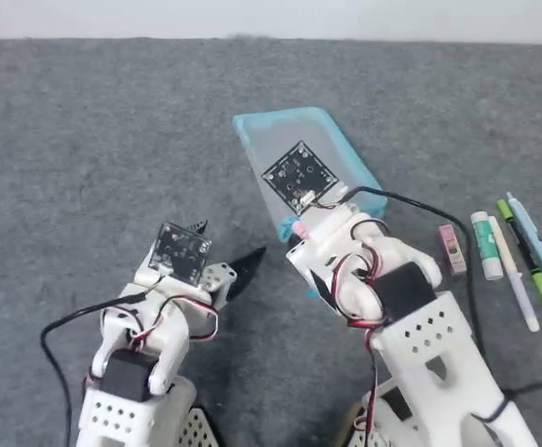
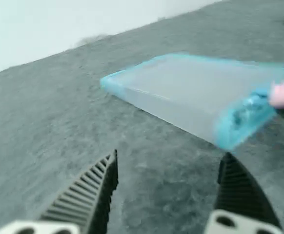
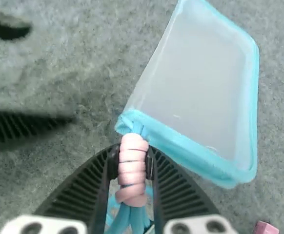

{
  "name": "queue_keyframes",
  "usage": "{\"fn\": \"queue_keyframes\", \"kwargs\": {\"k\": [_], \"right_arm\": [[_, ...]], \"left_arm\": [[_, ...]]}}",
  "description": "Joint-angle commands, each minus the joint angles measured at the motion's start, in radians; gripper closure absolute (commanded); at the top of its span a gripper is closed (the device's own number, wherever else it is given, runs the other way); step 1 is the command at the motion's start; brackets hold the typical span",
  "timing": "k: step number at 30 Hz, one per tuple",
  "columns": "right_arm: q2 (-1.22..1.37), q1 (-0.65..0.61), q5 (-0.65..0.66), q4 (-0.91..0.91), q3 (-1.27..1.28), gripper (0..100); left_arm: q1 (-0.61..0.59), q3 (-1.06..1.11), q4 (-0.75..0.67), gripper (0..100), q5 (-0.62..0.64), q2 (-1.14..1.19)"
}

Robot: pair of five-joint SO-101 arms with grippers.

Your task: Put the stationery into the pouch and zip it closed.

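A translucent pouch [image 1: 301, 168] with a light-blue trim lies on the grey mat, also seen in the right wrist view [image 3: 205, 102] and the left wrist view [image 2: 195, 92]. My right gripper [image 3: 131, 170] is shut on the pink zipper pull [image 3: 131, 168] at the pouch's near corner [image 1: 299, 228]. My left gripper [image 2: 169, 183] stands open just left of that corner, nothing between its fingers [image 1: 224, 261]. Several pens and markers [image 1: 518, 256] and a small pink eraser [image 1: 453, 250] lie in a row on the mat at the right.
A grey felt mat [image 1: 94, 140] covers the table up to the pale back wall. A black cable [image 1: 457, 242] runs from the right arm past the eraser.
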Motion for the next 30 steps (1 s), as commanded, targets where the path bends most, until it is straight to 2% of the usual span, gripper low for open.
{"fn": "queue_keyframes", "kwargs": {"k": [1, 8, 13, 22, 30], "right_arm": [[-0.047, -0.027, -0.009, 0.045, -0.100, 99.2], [-0.058, -0.159, -0.009, 0.079, -0.103, 99.2], [-0.059, -0.163, -0.008, 0.097, -0.106, 99.2], [-0.059, -0.162, 0.003, 0.127, -0.107, 99.2], [-0.119, -0.163, 0.120, 0.246, -0.069, 99.2]], "left_arm": [[0.038, -0.064, 0.002, 67, -0.031, -0.008], [0.038, -0.064, -0.005, 67, -0.028, -0.008], [0.029, 0.024, -0.104, 67, -0.040, -0.006], [-0.052, 0.028, -0.121, 70, -0.074, -0.006], [-0.103, 0.059, -0.187, 70, -0.068, -0.006]]}}
